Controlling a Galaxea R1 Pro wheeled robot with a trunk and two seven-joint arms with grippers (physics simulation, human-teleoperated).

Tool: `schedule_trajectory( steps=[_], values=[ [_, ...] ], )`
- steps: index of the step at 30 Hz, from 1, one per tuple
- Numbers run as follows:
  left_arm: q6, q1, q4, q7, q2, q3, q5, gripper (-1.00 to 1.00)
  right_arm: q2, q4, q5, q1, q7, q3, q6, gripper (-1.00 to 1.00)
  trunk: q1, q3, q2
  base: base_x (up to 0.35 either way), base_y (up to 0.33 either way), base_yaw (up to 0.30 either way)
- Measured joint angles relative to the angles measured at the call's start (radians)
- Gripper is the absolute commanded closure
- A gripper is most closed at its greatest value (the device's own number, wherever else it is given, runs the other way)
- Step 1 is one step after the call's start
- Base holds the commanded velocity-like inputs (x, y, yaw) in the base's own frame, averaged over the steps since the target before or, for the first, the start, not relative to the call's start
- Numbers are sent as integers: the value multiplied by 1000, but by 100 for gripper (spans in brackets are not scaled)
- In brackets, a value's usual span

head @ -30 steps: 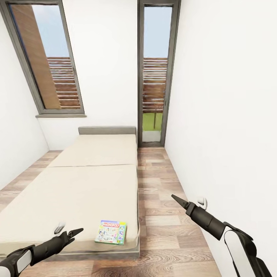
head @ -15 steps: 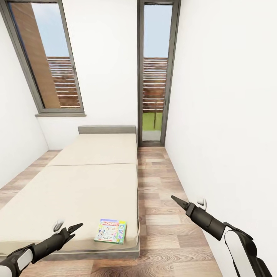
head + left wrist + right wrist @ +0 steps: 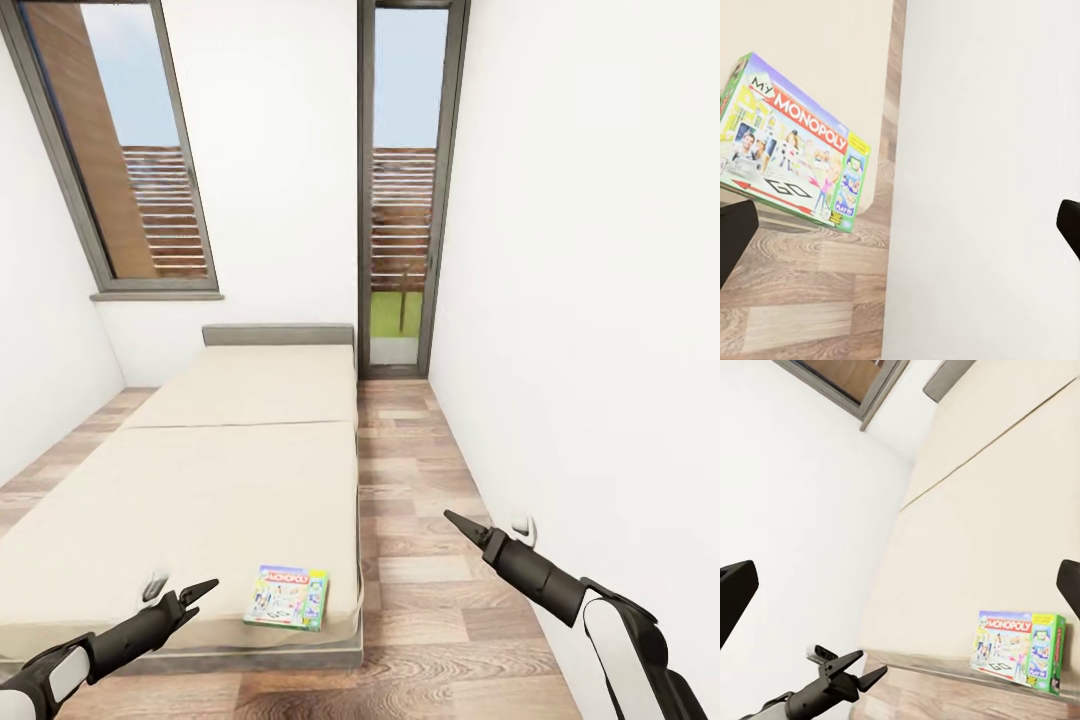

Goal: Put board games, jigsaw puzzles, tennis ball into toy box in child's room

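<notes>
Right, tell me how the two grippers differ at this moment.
The left gripper hangs low over the near end of the bed, close to the board game; the right gripper is higher, over the wood floor near the wall. The left points toward the game, the right away up-left. Both are dark, pointed and empty.

White walls (image 3: pixel 560 250), wood plank floor (image 3: pixel 420 500), two grey-framed windows (image 3: pixel 130 160) (daylight outside).

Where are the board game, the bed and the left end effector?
board game (image 3: pixel 288 598), head view, middle of its cover.
bed (image 3: pixel 215 480), head view, bare mattress top.
left end effector (image 3: pixel 196 591), head view, between its fingertips.
</notes>
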Motion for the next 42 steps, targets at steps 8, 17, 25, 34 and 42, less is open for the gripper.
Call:
schedule_trajectory(
  steps=[8,17,25,34,42],
  values=[
    [23,0,1,-18,5,0,1,-100,1,1,1,0,-1,2,0,-100,31,-25,-56,0,0,0],
    [108,0,1,-56,8,38,-4,-100,0,1,-3,0,5,2,1,-100,65,-53,-119,0,0,0],
    [124,1,1,-74,27,54,-6,-100,0,2,-7,0,5,3,5,-100,96,-78,-175,0,0,0],
    [128,1,1,-95,44,57,-5,-100,0,2,-10,0,5,4,9,-100,130,-107,-238,0,0,0],
    [131,1,1,-107,66,58,-5,-100,0,2,-11,0,4,4,10,-100,161,-132,-294,0,0,0]
  ],
)
